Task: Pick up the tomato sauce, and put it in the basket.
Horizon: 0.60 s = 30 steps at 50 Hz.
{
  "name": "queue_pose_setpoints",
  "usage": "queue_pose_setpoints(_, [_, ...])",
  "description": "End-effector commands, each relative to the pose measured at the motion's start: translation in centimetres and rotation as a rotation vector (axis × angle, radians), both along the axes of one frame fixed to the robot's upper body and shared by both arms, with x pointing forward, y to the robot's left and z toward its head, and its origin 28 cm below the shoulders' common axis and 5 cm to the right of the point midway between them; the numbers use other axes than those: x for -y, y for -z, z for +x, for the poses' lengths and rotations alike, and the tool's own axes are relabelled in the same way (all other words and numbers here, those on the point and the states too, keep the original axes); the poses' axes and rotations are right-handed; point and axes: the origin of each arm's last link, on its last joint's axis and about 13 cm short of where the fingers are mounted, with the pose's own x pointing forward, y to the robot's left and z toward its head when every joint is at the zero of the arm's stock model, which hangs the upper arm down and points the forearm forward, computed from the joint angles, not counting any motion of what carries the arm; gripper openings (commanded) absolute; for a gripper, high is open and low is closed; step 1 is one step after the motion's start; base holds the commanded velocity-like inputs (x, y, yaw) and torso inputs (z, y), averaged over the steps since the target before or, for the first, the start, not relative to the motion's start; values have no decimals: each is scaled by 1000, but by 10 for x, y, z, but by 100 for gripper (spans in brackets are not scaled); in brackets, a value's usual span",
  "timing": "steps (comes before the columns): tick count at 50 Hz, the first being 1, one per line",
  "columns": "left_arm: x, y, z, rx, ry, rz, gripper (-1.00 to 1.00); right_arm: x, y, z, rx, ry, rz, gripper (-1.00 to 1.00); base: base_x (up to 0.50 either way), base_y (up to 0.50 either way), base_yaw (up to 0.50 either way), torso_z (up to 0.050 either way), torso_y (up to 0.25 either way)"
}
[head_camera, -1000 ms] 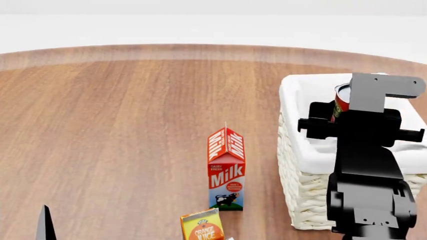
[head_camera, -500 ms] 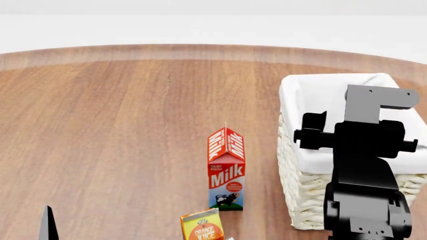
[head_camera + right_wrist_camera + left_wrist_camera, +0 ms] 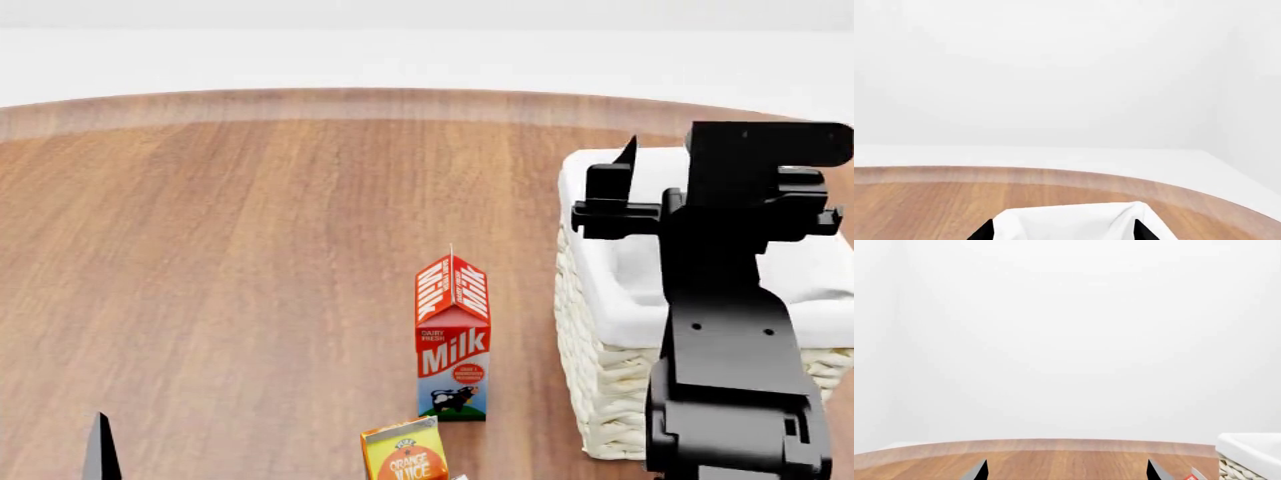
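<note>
Tomato sauce can is out of sight, probably dropped inside the basket (image 3: 607, 300). Right gripper (image 3: 1064, 231) hovers above it, fingers apart, empty. Left gripper (image 3: 1066, 471) is also spread. Remaining step looks like retreating clear.

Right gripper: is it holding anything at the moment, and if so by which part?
Nothing is held. The right gripper shows only the basket lining between its open fingertips, and it hangs over the basket in the head view. No can is visible.
</note>
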Motion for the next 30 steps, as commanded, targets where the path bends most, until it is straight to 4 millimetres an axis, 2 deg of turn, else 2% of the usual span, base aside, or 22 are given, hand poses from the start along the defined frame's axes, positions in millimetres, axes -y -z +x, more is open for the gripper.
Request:
queue_pose_setpoints(1, [0,0,0,-1,-1,2,100,-17,-49,-72,267,-93,-11,100,0,0,0,0,0])
queue_pose_setpoints(4, [0,2,2,-7,-6,1,100,-22,-55,-93,320,-100,-38,100,0,0,0,0,0])
queue_pose_setpoints(9, [0,2,1,-7,-6,2,100,-24,-56,-116,365,-104,-51,100,0,0,0,0,0])
queue_pose_setpoints(18, [0,2,0,-7,-4,0,100,-26,-37,-164,429,-128,-37,100,0,0,0,0,0])
queue_pose_setpoints(22, [0,1,0,-7,-1,0,100,-32,-34,-194,460,-114,-48,100,0,0,0,0,0])
queue_pose_setpoints(24, [0,1,0,-6,-1,-1,100,-33,-24,-201,466,-116,-50,100,0,0,0,0,0])
queue_pose_setpoints(30, [0,1,0,-7,0,0,100,-38,-15,-223,483,-110,-47,100,0,0,0,0,0])
